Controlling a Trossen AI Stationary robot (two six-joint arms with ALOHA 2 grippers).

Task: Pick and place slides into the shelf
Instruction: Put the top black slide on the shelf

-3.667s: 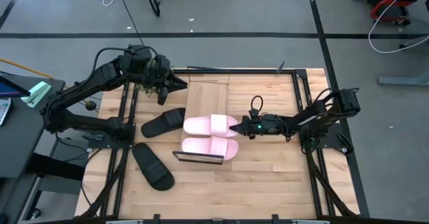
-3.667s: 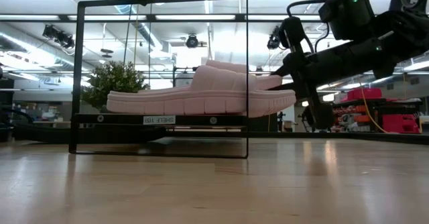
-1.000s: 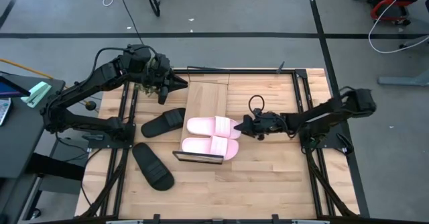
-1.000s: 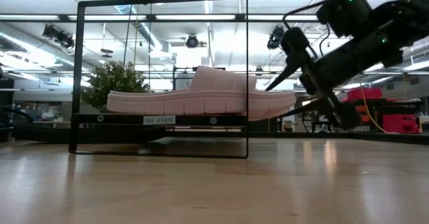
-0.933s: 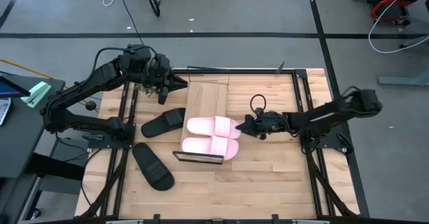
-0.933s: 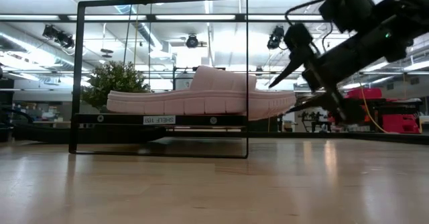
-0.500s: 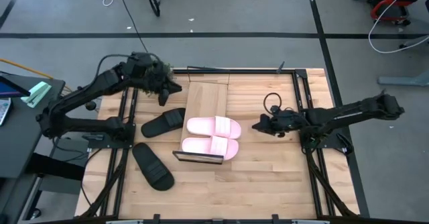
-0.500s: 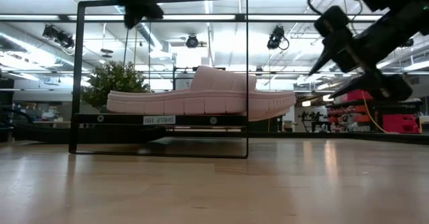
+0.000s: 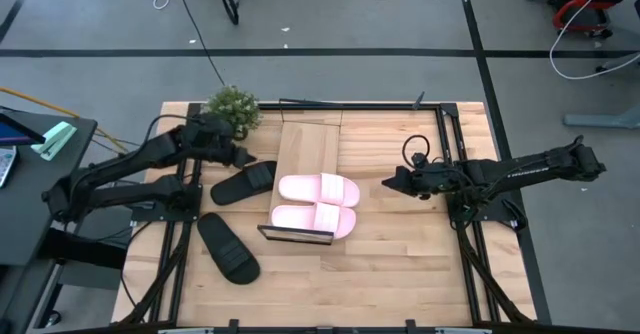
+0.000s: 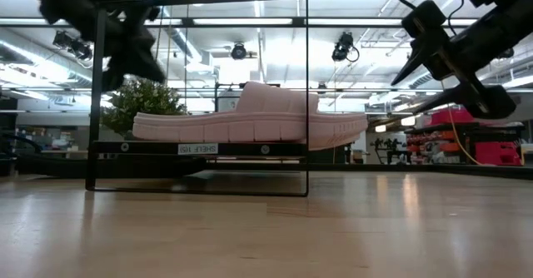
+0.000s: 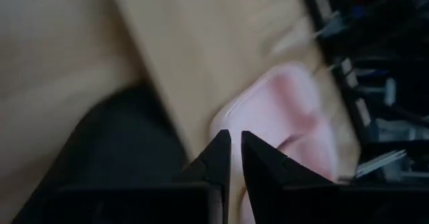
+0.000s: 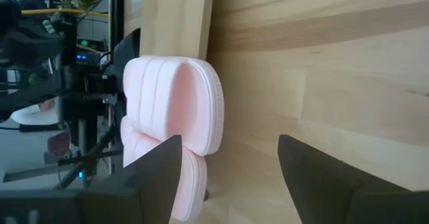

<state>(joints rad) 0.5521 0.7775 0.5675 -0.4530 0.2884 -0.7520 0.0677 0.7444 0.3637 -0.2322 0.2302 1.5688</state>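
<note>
Two pale pink slides (image 9: 318, 187) (image 9: 312, 219) lie side by side, soles down, on the near end of the shelf (image 9: 304, 146); in the low view one (image 10: 250, 120) shows on the plank inside the black wire frame. One black slide (image 9: 245, 182) lies on the table left of the shelf, another (image 9: 228, 246) nearer the front. My left gripper (image 9: 236, 155) hovers just beyond the far black slide, its fingers nearly together (image 11: 234, 142) and holding nothing. My right gripper (image 9: 388, 182) stands open right of the pink slides (image 12: 171, 110), clear of them.
A small potted plant (image 9: 232, 106) stands at the table's far left corner. Black metal rails (image 9: 462, 224) run along both sides of the table. Bare wood lies in front of the shelf (image 9: 350, 274).
My right gripper has drawn back from the pink slides toward the table's right edge and opened. My left gripper has swung from beside the plant toward the near edge and down, to just above the far black slide. The far pink slide has shifted slightly right and settled down; the other slides have not moved.
</note>
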